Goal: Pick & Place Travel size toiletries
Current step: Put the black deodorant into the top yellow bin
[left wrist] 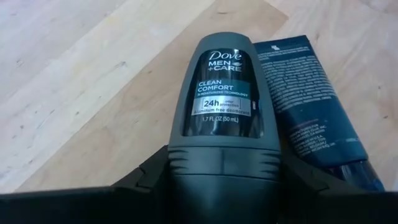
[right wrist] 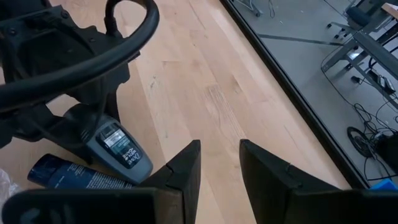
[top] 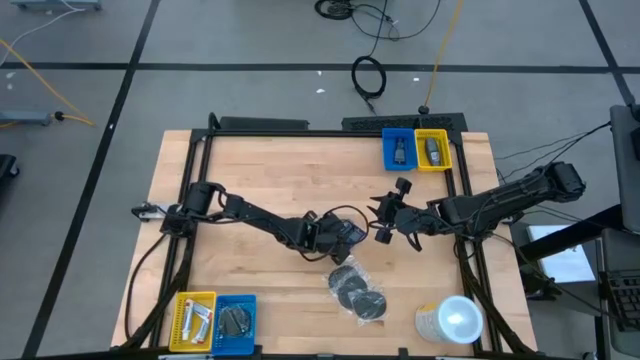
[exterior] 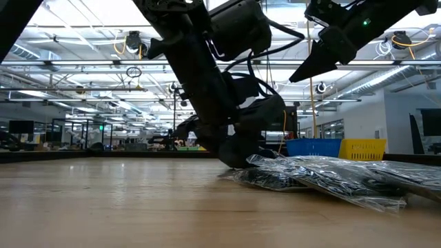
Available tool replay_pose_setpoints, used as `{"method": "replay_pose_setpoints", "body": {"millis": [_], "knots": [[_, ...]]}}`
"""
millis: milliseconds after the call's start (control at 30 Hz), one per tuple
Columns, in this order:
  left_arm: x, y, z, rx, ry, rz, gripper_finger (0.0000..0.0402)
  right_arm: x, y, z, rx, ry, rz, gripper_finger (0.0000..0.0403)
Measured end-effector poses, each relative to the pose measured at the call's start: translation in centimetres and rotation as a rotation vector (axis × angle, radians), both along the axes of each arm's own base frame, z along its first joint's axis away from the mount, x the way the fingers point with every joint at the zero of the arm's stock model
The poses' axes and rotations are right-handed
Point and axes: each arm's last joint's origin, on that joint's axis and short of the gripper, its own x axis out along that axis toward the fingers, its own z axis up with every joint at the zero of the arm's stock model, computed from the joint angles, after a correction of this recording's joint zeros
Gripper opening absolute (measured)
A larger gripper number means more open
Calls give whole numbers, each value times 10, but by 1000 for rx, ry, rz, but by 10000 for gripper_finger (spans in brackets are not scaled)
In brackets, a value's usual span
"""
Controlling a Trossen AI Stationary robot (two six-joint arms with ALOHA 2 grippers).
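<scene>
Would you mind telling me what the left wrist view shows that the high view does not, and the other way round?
Only the left wrist view shows the printed label on the dark grey roll-on bottle, which sits between the left gripper's fingers, and the dark blue tube lying beside it.

Only the high view shows the whole layout: the right gripper hovering nearby, the wrapped dark discs, the white-lidded cup, and the blue and yellow bins at the far and near table edges.

Both show the left gripper and the wooden table.
</scene>
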Motion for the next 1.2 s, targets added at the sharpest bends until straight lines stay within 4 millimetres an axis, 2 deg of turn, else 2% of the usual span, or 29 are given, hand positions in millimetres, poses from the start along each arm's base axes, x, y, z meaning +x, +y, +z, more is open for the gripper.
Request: {"method": "replay_pose_setpoints", "body": {"millis": [133,333,467,733,1033,1200], "knots": [[-2,0,-1,2,28,-26,185,0,0,0,0,0,0,102],[-9,-3,13,47,66,-60,185,0,0,0,2,2,3,102],[-12,-5,29,75,39,-72,185,0,0,-1,6,8,10,102],[-18,-15,62,130,-43,-115,185,0,9,-3,31,86,246,102],[-26,-24,102,128,-159,-173,185,-3,25,-2,-79,123,380,102],[-24,-26,115,96,-236,-242,185,-5,34,2,-205,110,369,103]]}}
